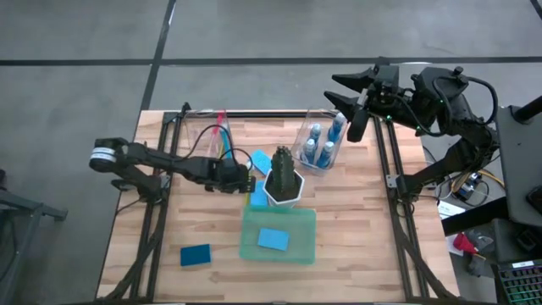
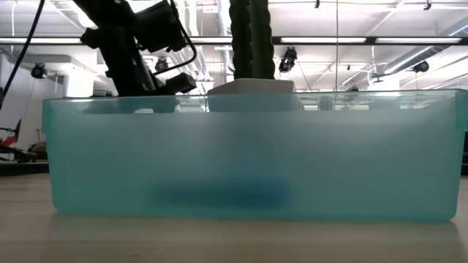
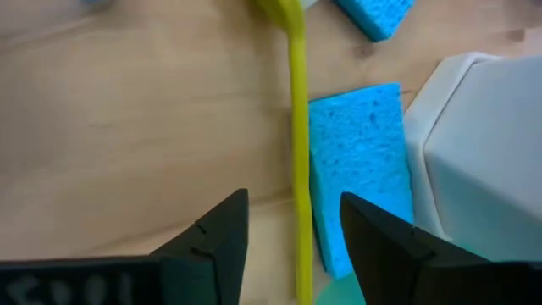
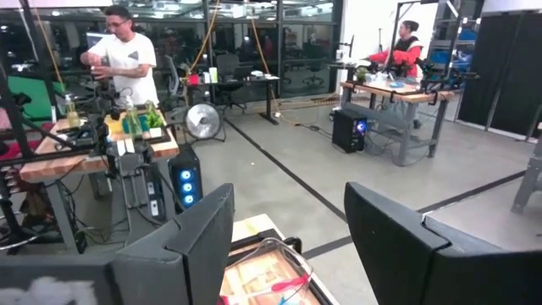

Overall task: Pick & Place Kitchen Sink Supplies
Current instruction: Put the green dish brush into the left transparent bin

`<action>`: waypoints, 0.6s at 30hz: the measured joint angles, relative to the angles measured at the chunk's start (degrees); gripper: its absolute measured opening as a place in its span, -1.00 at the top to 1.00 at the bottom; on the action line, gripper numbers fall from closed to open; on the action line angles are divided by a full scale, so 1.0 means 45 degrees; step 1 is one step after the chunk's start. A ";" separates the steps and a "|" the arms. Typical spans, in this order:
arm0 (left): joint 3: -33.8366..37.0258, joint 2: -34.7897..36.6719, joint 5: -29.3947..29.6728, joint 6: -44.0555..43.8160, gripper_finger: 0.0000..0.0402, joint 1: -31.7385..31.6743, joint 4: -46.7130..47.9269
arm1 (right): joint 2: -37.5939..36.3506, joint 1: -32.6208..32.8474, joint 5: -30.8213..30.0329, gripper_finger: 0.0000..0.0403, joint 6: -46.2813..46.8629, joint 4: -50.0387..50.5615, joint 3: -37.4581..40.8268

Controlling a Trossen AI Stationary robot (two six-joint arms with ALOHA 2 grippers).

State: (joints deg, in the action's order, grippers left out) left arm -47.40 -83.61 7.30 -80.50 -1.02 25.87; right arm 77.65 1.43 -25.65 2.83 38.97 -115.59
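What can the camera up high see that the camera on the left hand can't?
Only the high view shows the whole table: the right gripper raised over the far right corner, blue bottles in a clear bin, the green tray holding a sponge, a loose dark blue sponge, and the plant.

Only the left wrist view shows, up close, the yellow brush lying between the left gripper's open fingers.

Both show the white pot and the sponge beside it.

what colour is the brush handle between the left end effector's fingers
Yellow; the brush handle shows best in the left wrist view.
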 joint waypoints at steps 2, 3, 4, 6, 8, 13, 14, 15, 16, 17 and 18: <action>-0.0005 -0.0071 0.0063 0.0123 0.07 -0.0005 -0.0078 | -0.0005 0.0000 0.0000 -0.09 0.0000 0.0016 0.0000; -0.0005 -0.0142 0.0112 0.0158 0.05 -0.0004 -0.0123 | -0.0005 0.0000 0.0002 -0.09 0.0000 0.0031 0.0000; -0.0005 -0.0247 0.0152 0.0176 0.04 0.0000 -0.0241 | -0.0005 0.0000 0.0000 -0.09 0.0000 0.0035 0.0000; -0.0005 -0.0514 0.0086 0.0339 0.03 0.0005 -0.0632 | -0.0005 0.0000 0.0002 -0.09 0.0005 0.0037 0.0000; -0.0005 -0.0768 -0.0222 0.0497 0.02 0.0039 -0.0940 | -0.0005 0.0000 0.0000 -0.09 0.0005 0.0037 0.0000; -0.0005 -0.1256 -0.0386 0.0251 0.05 0.0231 -0.0975 | -0.0005 0.0000 0.0005 -0.09 0.0039 0.0061 0.0000; -0.0005 -0.1319 -0.0353 0.0249 0.05 0.0223 -0.0987 | -0.0005 0.0000 0.0005 -0.09 0.0039 0.0061 0.0000; -0.0005 -0.1387 -0.0327 0.0248 0.05 0.0223 -0.0982 | -0.0005 0.0000 0.0005 -0.09 0.0039 0.0061 0.0000; -0.0005 -0.1444 -0.0278 0.0249 0.05 0.0218 -0.0982 | -0.0005 0.0000 0.0005 -0.09 0.0039 0.0059 0.0000; -0.0005 -0.1469 -0.0273 0.0254 0.05 0.0214 -0.0977 | -0.0005 0.0000 0.0005 -0.09 0.0039 0.0056 0.0000; -0.0005 -0.1500 -0.0278 0.0258 0.05 0.0218 -0.0977 | -0.0005 0.0000 0.0009 -0.09 0.0038 0.0056 0.0000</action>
State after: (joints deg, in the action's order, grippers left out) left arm -47.42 -90.36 6.05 -79.33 -0.04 21.47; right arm 77.62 1.43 -25.61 3.00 39.22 -115.59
